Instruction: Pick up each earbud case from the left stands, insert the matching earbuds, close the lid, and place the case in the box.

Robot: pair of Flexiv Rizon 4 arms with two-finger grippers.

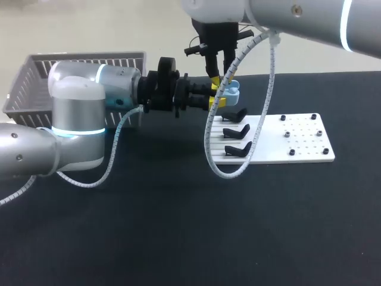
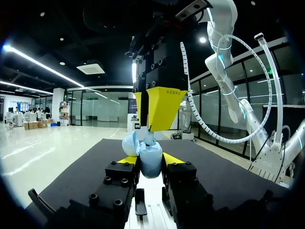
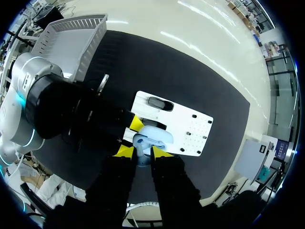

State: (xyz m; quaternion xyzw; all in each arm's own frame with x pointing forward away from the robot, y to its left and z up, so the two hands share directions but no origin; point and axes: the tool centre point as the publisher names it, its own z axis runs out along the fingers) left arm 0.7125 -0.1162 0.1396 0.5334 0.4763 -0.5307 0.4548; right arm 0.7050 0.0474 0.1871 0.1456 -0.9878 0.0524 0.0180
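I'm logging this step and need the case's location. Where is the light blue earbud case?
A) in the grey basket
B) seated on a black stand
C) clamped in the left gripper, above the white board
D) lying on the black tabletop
C: the left gripper has a yellow fingertip on each side of the earbud case, holding it in the air over the white board.

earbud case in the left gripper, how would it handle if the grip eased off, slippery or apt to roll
Likely rigid: the earbud case shows no dent while pinched by the left gripper. Its smooth, glossy, egg-like shell probably slips easily and would roll if set down. The open lid may flap or unbalance it.
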